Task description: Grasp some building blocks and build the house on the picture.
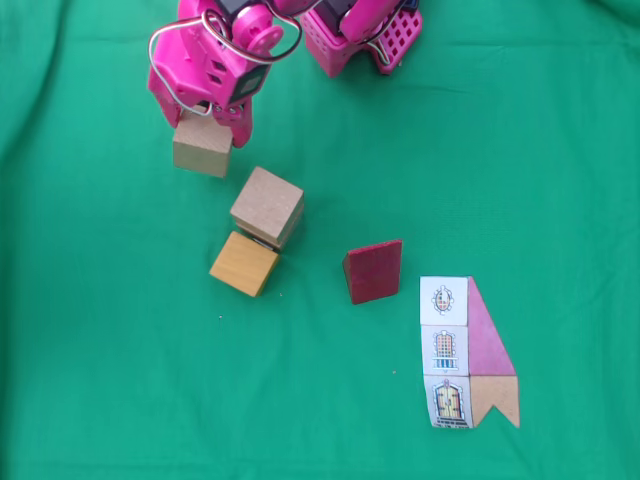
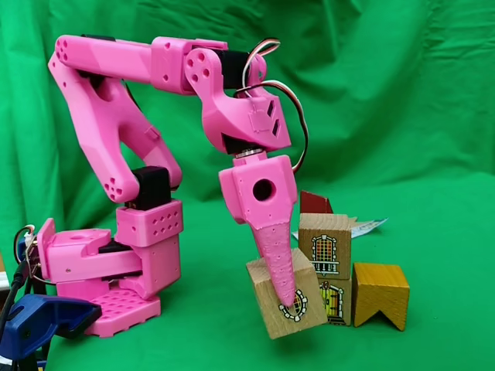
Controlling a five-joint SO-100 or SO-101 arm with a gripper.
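Pale wooden cube tilted, grasped by pink pincer, near second pale wooden cube stacked on another block, orange-yellow block beside it

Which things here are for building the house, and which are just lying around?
For the job:
- pale cube in the end effector
- second pale cube, sitting on another block
- orange-yellow block
- dark red wedge
- picture card

Just there:
- green cloth
- blue clamp
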